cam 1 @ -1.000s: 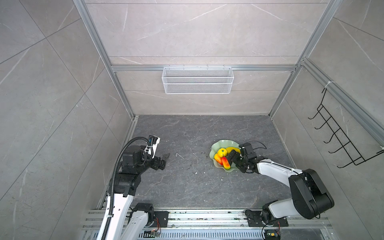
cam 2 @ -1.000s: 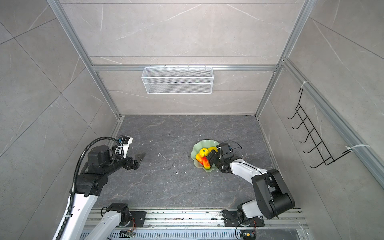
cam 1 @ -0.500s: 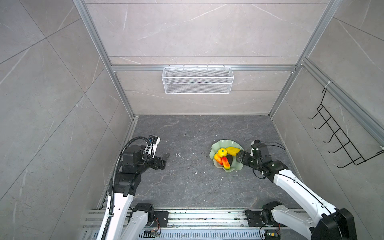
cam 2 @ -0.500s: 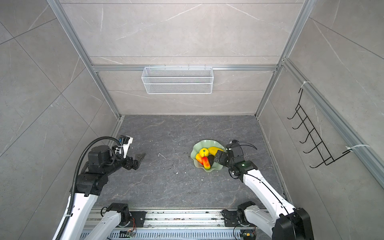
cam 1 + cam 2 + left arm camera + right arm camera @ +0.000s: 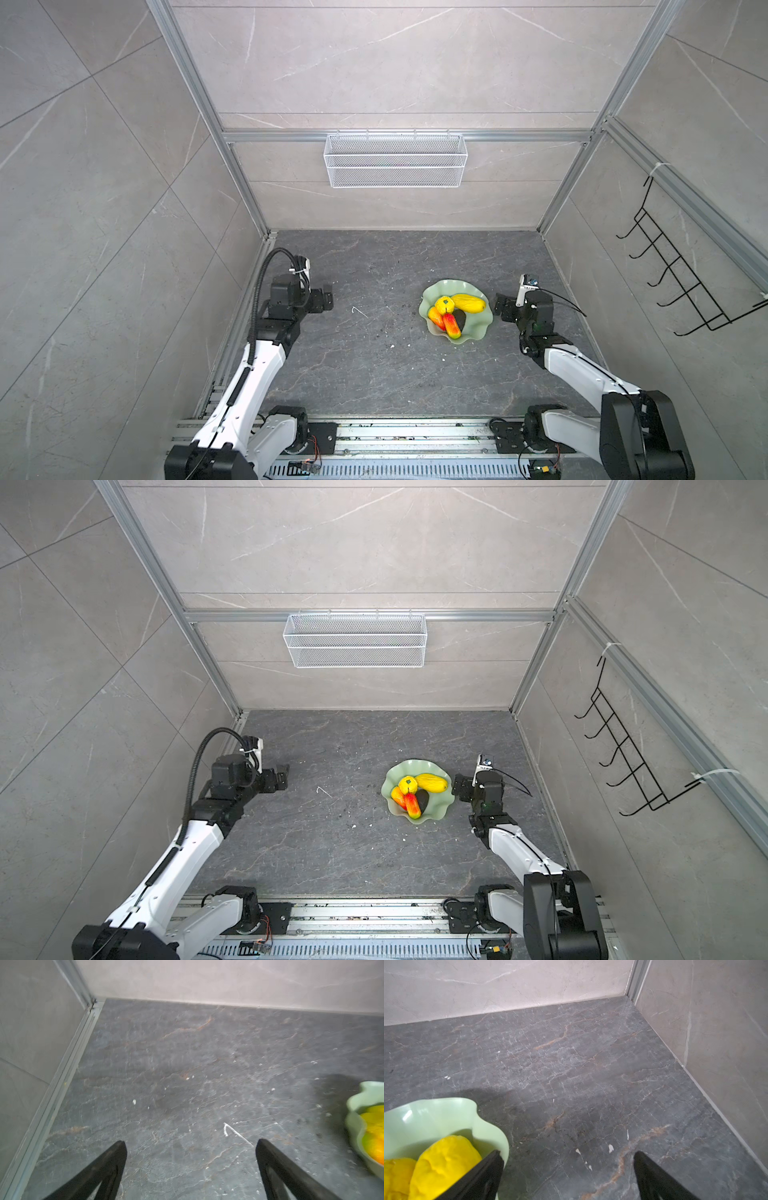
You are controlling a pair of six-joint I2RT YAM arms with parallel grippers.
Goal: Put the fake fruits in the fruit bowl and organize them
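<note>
In both top views the pale green fruit bowl (image 5: 478, 330) (image 5: 438, 810) sits on the dark stone counter (image 5: 374, 374), right of centre in the frame. All five fake fruits lie bunched inside it. The bumpy round citrus (image 5: 444, 304) touches the long yellow oval (image 5: 469, 302) at the bowl's far side. Two red-orange mango-like ovals (image 5: 435, 318) (image 5: 452, 326) lie side by side toward its left, and the dark oval (image 5: 460, 319) is tucked in beside them. The right claw (image 5: 500, 306) hovers just beside the bowl's right rim, jaws spread apart and empty. The left claw (image 5: 328, 298) hangs at the frame's left, well apart from the bowl, jaws likewise apart. A white wire basket (image 5: 395, 160) hangs on the back wall, upper centre.
</note>
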